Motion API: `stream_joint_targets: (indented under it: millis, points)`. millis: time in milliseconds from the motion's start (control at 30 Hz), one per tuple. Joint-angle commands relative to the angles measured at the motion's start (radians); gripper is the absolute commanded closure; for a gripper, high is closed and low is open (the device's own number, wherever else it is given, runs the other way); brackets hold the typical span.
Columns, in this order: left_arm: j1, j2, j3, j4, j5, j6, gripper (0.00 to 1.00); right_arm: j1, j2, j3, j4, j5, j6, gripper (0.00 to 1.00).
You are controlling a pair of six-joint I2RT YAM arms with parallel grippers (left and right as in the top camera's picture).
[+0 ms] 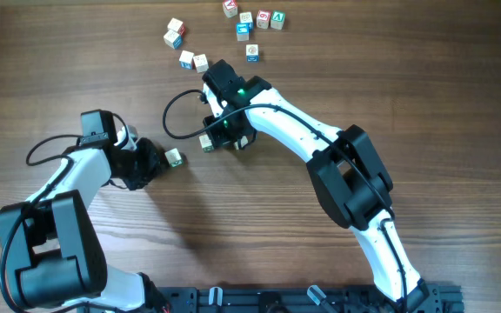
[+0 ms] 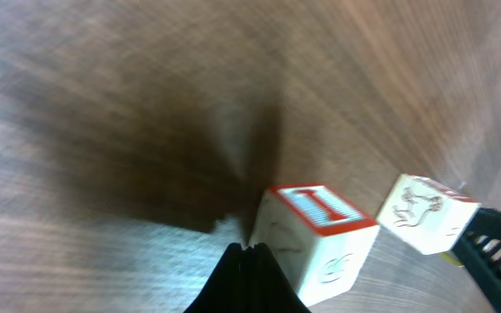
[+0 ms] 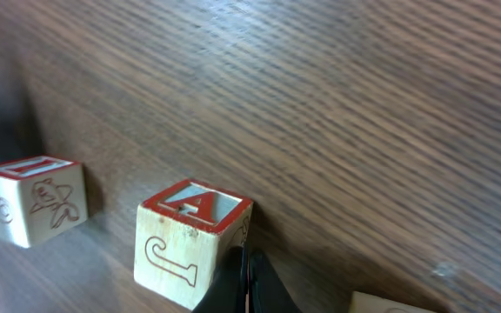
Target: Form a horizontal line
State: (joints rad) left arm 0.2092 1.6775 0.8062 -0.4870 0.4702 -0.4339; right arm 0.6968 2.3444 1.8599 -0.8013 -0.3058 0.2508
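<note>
left gripper (image 2: 249,254): fingers pinched together, empty, tip against left cube (image 1: 174,157), likely nudging | horizontal line: unformed; left cube and A cube (image 1: 206,143) mid-table, near but apart | right gripper (image 3: 247,265): pinched, empty, beside A cube | spare cubes (image 1: 243,31): far edge

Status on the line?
Left end effector shut beside red-topped cube; right end effector shut beside A cube. Line not formed. Spare cubes far side, nothing blocking.
</note>
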Motion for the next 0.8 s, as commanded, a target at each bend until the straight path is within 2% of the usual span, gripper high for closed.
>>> stream_joint_targets:
  millis: [0, 533, 767]
  points:
    - [-0.005, 0.011, 0.004, 0.023, 0.019, 0.014, 0.96, 0.000, -0.012, -0.004, -0.002, -0.043, -0.039, 0.96]
    - [-0.005, 0.011, 0.004, 0.093, 0.020, 0.011, 0.96, 0.000, -0.012, -0.004, -0.004, -0.067, -0.042, 0.96]
    - [-0.005, 0.011, 0.004, 0.071, 0.019, 0.012, 0.96, 0.000, -0.012, -0.004, -0.015, -0.100, -0.042, 0.96]
